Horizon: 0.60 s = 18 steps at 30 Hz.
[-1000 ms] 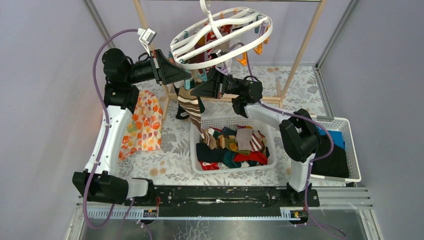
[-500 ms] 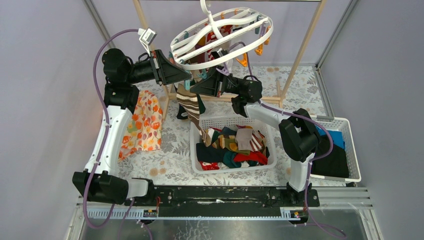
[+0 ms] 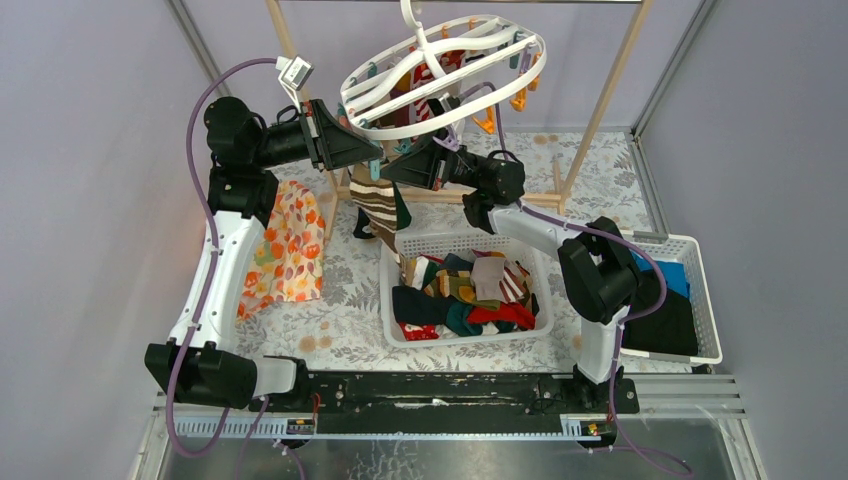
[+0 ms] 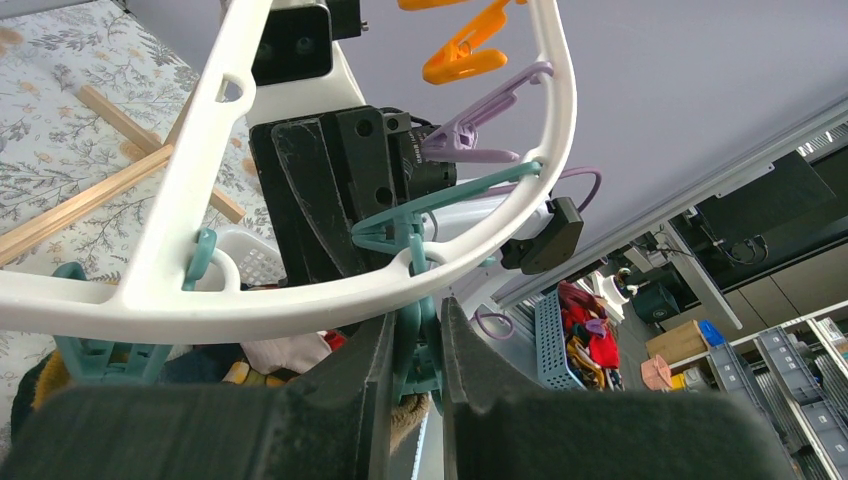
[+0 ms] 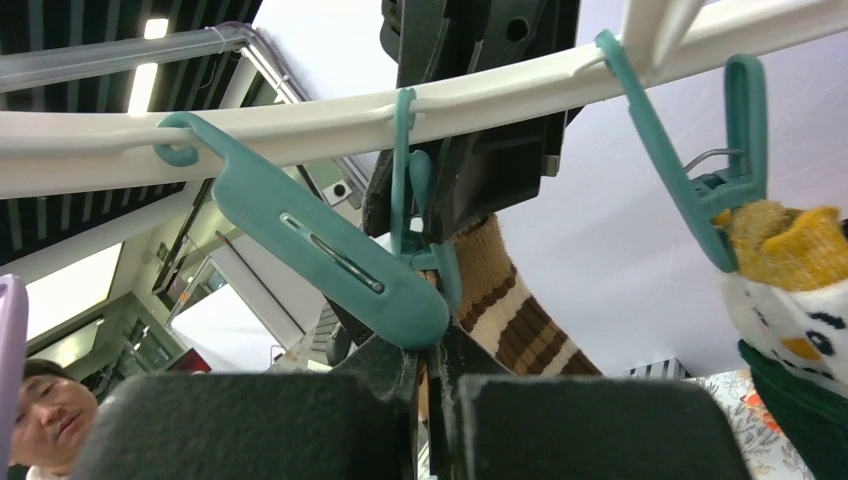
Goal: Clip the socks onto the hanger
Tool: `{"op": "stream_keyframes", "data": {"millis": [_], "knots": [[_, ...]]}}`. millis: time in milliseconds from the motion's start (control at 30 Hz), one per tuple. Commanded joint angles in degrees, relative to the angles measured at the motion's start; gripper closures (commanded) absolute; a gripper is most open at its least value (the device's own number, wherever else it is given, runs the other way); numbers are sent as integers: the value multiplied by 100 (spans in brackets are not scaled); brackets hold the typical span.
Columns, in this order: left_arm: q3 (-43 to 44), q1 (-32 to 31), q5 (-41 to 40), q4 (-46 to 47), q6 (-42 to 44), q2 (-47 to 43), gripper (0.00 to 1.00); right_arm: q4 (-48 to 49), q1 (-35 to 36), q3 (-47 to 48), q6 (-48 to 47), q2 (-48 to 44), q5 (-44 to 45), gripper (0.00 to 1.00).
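At upper centre, a teal clip (image 4: 414, 350) on the hanger (image 3: 470, 108) is squeezed by the left gripper (image 3: 374, 158); a brown striped sock (image 3: 380, 205) is clamped in the right gripper (image 3: 393, 172) beside it. The cuff must next be fed in

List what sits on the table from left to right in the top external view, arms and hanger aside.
orange floral cloth → white basket heaped with socks → second white basket holding blue and black clothes
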Motion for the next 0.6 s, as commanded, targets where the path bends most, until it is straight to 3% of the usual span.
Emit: {"op": "stream_keyframes", "data": {"millis": [0,567], "knots": [[74,20,339,264,43,-177,99,748,-39,-73,-234,-272,295,100],[234,19,337,55,251,-188,99,739,-157,-183,-258,-527,418,100]]}}
